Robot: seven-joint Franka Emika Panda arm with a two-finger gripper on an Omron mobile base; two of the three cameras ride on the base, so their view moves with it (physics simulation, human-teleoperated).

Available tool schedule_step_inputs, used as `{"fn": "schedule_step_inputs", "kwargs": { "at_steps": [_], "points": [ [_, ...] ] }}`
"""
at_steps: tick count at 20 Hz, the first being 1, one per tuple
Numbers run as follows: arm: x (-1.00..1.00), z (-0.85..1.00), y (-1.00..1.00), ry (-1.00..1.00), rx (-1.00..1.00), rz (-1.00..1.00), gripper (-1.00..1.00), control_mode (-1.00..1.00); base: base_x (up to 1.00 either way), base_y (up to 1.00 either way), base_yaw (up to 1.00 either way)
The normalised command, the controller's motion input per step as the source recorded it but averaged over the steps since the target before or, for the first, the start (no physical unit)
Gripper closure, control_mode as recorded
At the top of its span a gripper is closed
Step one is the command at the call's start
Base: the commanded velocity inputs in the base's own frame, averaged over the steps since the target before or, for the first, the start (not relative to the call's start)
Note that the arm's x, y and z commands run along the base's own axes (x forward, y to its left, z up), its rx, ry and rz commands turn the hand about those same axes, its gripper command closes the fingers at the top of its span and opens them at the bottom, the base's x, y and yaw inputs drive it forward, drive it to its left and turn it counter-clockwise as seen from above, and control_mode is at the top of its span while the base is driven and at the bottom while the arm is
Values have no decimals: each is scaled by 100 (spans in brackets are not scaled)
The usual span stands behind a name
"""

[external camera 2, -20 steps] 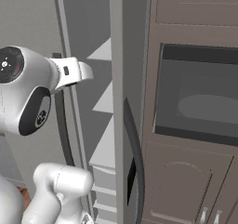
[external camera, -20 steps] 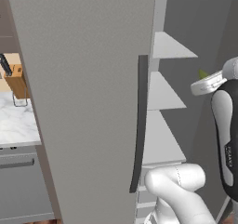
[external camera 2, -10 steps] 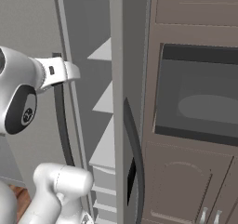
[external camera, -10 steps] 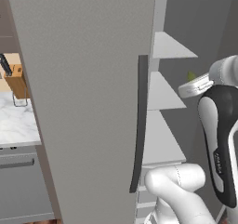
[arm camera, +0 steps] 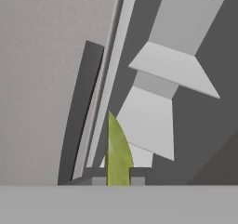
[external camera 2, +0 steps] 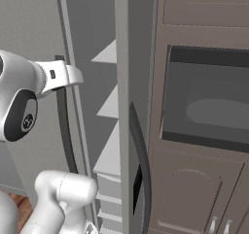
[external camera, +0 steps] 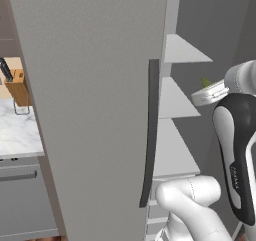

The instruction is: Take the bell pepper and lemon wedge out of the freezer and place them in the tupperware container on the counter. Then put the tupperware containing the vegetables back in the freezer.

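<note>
Grey freezer door [external camera: 95, 110] stands open, left base view; lemon wedge [external camera: 207, 82] peeks by the wrist. Right base view: shelves [external camera 2: 113, 107], oven [external camera 2: 209, 99]. Hand view: end effector [arm camera: 118, 177] pinches the wedge, apparently clear of shelves. Wedge retrieval underway; tupperware placement, pepper, return remain.

We see the freezer [external camera: 95, 110] door looking like dull grey metal with a fine grainy skin, and its long handle [external camera: 150, 135] is dark, smooth and matt. The shelves [arm camera: 174, 67] inside look like pale, flat plastic with no shine. The lemon wedge [arm camera: 117, 155] is smooth and a soft yellow-green. The counter [external camera: 17, 130] is white marble with grey veins. On it the knife block [external camera: 19, 87] looks like wood.
</note>
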Motion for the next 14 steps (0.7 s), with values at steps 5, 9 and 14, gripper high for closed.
{"fn": "schedule_step_inputs", "kwargs": {
  "at_steps": [5, 9, 14],
  "points": [
    [0, 0, 0, 0, 0, 0, 100, -100, 0, 0, 0],
    [0, 0, 0, 0, 0, 0, 100, 100, 0, 0, 0],
    [0, 0, 0, 0, 0, 0, 100, 100, -35, 27, 1]
  ]
}}
